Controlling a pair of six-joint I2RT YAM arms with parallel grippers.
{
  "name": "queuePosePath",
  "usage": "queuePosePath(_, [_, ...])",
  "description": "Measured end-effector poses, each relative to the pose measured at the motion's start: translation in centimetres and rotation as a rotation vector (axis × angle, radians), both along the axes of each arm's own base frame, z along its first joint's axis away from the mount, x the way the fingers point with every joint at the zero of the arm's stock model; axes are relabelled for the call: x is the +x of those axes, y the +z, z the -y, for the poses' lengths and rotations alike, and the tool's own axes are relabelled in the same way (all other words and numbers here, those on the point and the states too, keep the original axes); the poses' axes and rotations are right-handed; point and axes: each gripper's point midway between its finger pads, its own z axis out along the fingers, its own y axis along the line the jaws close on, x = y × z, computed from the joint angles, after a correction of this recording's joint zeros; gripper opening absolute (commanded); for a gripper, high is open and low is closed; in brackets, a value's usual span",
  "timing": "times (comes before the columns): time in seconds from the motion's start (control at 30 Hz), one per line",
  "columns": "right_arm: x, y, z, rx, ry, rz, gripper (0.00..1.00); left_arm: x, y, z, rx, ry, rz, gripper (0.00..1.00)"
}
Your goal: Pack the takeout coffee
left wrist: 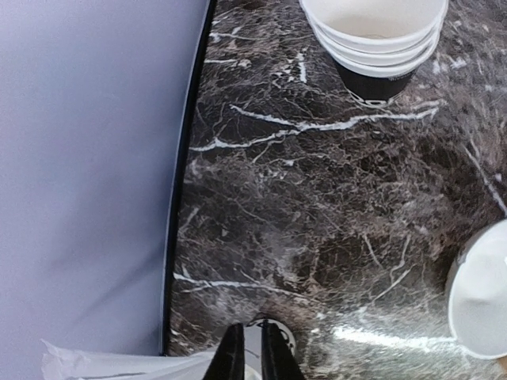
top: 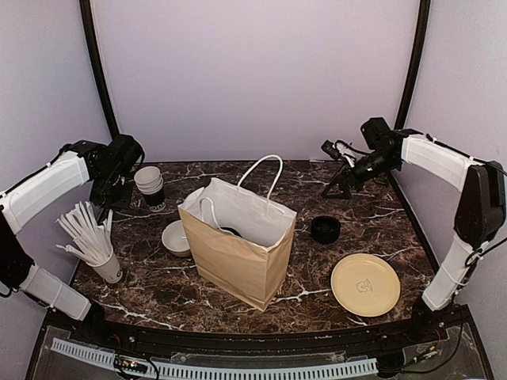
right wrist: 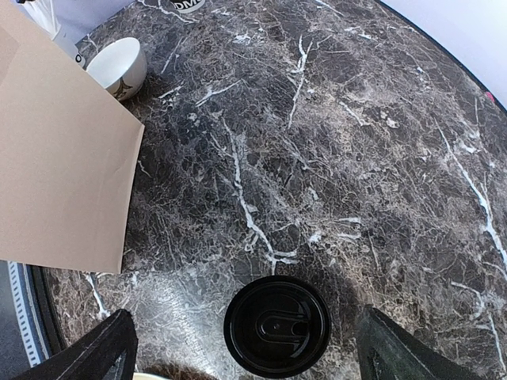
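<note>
The brown paper bag (top: 242, 253) stands open in the middle of the table, handles up. Inside its mouth a black round top (top: 230, 231) shows, seemingly a lid of the takeout coffee; the bag wall hides the rest. My left gripper (top: 107, 202) hangs at the back left beside the lidless cup stack (top: 149, 186). In the left wrist view its fingers (left wrist: 252, 360) stand almost together, only a thin slit between them, closing on a white stick. My right gripper (top: 333, 170) is raised at the back right. It is wide open (right wrist: 245, 352), with the loose lid stack (right wrist: 276, 324) on the table below it.
A cup of white sticks (top: 95, 241) stands at the left edge, just under the left fingers. A white bowl (top: 176, 237) sits left of the bag, the lid stack (top: 325, 229) to its right, a yellow plate (top: 365, 284) at the front right.
</note>
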Motion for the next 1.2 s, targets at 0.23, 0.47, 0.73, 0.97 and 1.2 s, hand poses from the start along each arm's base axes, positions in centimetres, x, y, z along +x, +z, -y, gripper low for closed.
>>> queuePosePath(0.23, [0.0, 0.0, 0.0, 0.0, 0.001, -0.001, 0.96, 0.2, 1.3, 0.1, -0.003, -0.009, 0.008, 0.0])
queuePosePath(0.47, [0.1, -1.0, -0.3, 0.006, 0.01, -0.04, 0.97, 0.9, 7.2, 0.5, -0.051, -0.007, 0.115, 0.0])
queuePosePath(0.73, [0.2, -1.1, -0.5, 0.011, 0.024, -0.062, 0.97, 0.0, 11.7, 0.5, -0.094, -0.012, 0.179, 0.0])
queuePosePath(0.97, [0.3, -0.5, -0.6, 0.015, 0.036, -0.048, 0.97, 0.0, 17.7, 1.1, -0.165, -0.061, 0.322, 0.0])
queuePosePath(1.2, [0.2, -0.5, -0.6, 0.015, 0.037, -0.052, 0.97, 0.7, 24.7, 5.0, -0.388, -0.25, 0.563, 0.0])
